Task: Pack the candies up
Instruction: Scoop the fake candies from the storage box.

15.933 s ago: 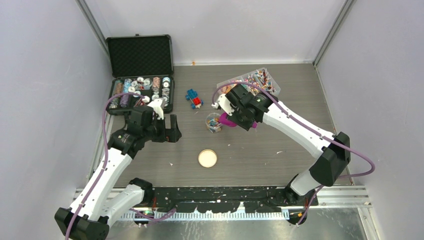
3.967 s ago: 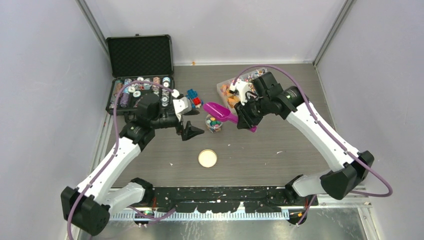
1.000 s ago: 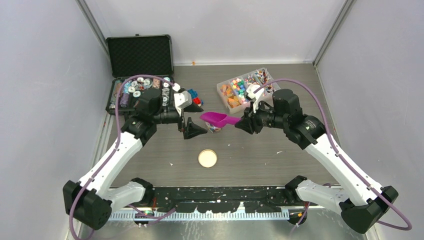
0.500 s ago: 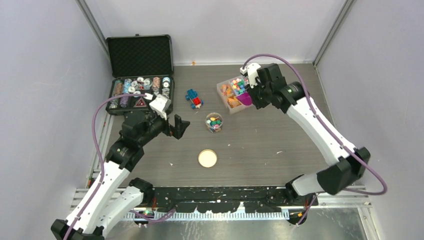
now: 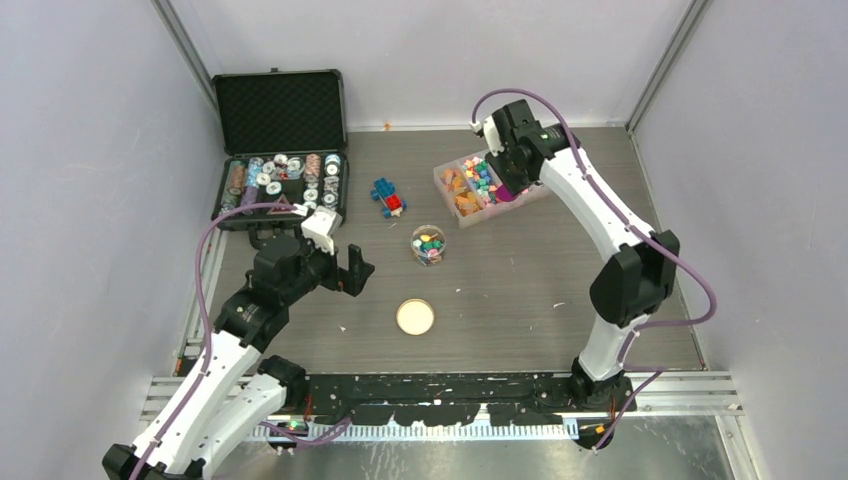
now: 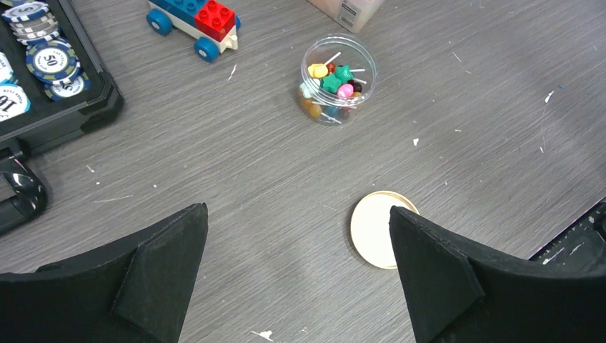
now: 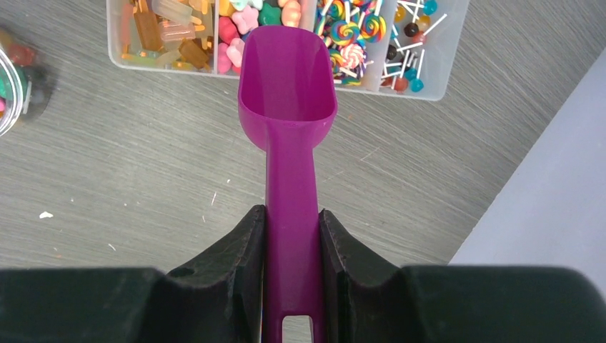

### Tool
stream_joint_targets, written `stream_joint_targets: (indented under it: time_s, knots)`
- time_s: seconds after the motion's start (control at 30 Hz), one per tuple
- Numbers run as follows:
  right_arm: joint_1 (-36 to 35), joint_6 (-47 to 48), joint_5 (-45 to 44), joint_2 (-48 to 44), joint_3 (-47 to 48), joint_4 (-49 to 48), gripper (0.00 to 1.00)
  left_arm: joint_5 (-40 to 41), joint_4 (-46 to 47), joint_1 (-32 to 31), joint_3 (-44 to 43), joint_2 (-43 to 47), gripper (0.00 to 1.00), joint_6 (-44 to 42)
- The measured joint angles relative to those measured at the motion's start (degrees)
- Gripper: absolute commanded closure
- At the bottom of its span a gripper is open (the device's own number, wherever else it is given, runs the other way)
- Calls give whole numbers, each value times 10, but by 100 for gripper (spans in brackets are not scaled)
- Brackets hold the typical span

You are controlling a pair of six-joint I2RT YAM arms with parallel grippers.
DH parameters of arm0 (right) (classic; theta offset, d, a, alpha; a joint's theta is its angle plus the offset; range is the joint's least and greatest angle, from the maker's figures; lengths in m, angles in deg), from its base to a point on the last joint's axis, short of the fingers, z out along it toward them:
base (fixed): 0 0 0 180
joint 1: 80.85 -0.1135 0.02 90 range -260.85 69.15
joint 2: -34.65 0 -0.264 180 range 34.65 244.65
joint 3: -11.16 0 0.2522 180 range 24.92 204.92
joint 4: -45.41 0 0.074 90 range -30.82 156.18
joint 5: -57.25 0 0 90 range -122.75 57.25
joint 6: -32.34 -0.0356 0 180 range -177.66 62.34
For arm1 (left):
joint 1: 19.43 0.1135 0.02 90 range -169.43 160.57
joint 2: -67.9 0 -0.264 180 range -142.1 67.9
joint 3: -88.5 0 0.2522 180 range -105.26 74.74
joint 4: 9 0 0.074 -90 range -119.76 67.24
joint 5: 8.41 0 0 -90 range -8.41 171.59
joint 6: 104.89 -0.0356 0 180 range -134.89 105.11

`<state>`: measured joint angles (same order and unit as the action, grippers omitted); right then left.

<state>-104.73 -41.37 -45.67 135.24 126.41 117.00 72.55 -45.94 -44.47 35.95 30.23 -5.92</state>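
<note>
Purple scoop [image 7: 288, 93] is hanging empty over the tray [image 7: 437, 84], handle pinched in right gripper [image 7: 291, 218], lining up for candies [image 7: 357, 28]; left gripper [image 6: 296, 214] is idling wide near jar [image 6: 303, 63].

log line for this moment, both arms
right end effector: shut on scoop, scoop empty, over tray | left end effector: open, empty, near disc | jar: uncovered, some candies inside
</note>
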Motion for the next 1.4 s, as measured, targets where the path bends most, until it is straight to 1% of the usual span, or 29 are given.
stream_joint_targets:
  time_s: [0.2,0.4,0.6,0.8,1.0,1.4]
  knots:
    - [0,6,3,72,45,12,100,0,-10,-8,0,4,0,-4]
    - [0,10,6,144,119,33,100,0,-11,-12,0,9,0,-7]
    - [1,10,10,161,128,35,100,0,-12,-13,0,10,0,-12]
    - [2,10,10,148,87,12,99,0,-12,-13,0,12,0,-18]
    - [12,6,22,130,19,-31,99,0,-12,-13,0,12,0,-19]
    - [26,-6,42,98,-66,-109,99,0,-12,-13,0,12,0,-19]
